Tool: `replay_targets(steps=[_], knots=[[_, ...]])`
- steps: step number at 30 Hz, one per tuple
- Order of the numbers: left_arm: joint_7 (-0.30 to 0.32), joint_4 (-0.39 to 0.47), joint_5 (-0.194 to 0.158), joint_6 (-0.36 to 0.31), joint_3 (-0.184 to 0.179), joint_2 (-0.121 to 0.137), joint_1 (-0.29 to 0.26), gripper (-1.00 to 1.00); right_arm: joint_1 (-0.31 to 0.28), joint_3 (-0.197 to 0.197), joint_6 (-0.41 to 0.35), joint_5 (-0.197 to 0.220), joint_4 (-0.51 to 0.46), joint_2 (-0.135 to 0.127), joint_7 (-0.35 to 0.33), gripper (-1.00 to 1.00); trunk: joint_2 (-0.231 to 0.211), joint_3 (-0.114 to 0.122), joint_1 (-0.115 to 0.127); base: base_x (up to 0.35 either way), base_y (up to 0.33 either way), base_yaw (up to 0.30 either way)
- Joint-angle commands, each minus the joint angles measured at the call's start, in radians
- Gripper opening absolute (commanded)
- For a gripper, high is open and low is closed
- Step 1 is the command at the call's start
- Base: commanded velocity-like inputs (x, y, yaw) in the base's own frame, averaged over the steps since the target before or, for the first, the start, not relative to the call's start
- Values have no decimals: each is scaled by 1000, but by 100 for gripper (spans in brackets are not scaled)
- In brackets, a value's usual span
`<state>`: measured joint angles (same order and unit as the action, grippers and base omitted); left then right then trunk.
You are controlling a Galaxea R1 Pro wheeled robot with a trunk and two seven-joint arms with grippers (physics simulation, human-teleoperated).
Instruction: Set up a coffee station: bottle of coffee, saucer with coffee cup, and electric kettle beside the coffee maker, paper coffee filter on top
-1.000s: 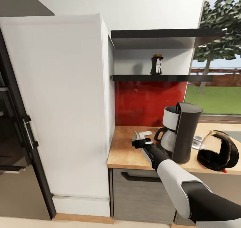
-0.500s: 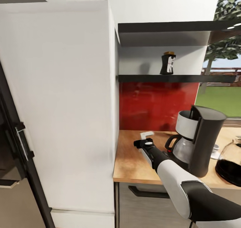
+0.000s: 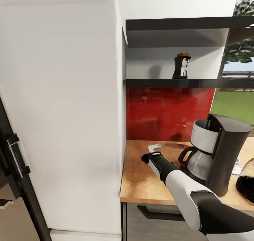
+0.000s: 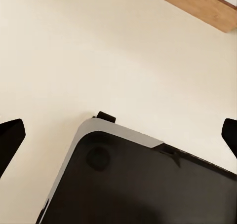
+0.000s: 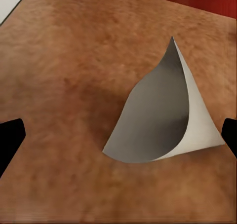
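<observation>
Nearest, at lower right of the head view: white-and-black right arm (image 3: 190, 198), stretched up and leftward across the speckled wooden countertop (image 3: 141, 177), forearm nearly straight, wrist toward frame centre. At its end, the right gripper (image 3: 150, 155), aimed down at the countertop; in the right wrist view, black fingertips (image 5: 10, 137) wide apart at both edges, nothing between them but the filter, untouched.

Just past the gripper, near frame centre: white cone-shaped paper coffee filter (image 3: 155, 147), lying on the countertop. In the right wrist view (image 5: 168, 115), on its side, long axis roughly across the view, tip toward the right fingertip, open grey mouth toward the camera.

Right of the arm, at middle right: black drip coffee maker with glass carafe (image 3: 218, 152), upright. At the right edge, dark glass kettle (image 3: 247, 181), cut off.

Farther back, upper right: dark coffee bottle with brown lid (image 3: 181, 66), upright on the black wall shelf (image 3: 169, 82).

Left gripper (image 4: 118, 135): black tips far apart, above cream floor and a dark rounded base.
</observation>
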<state>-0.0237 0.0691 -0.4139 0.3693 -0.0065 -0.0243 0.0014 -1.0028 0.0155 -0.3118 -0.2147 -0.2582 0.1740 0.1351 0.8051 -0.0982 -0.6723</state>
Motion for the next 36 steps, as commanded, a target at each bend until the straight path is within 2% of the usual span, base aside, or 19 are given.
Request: replay_targets(steps=[1,8,18,31,36], knots=[[-2,1,-2,2,-1,0,0,100,0,2,-16,-9,-1,1,2,100,1,-1,0,4,-1,0],[-3,0,-2,2,-1,0,0,100,0,2,-31,-9,-1,1,3,100,1,-1,0,28,0,0],[-2,-6,0,2,-1,0,0,100,0,3,-25,-7,-1,-1,3,100,1,-1,0,220,-3,0],[-2,-8,1,2,-1,0,0,100,0,4,-34,-5,-1,-37,4,100,1,-1,0,21,-1,0],[-2,-8,2,2,-2,0,0,100,0,5,-35,-3,-1,-68,3,100,1,-1,0,0,0,0]])
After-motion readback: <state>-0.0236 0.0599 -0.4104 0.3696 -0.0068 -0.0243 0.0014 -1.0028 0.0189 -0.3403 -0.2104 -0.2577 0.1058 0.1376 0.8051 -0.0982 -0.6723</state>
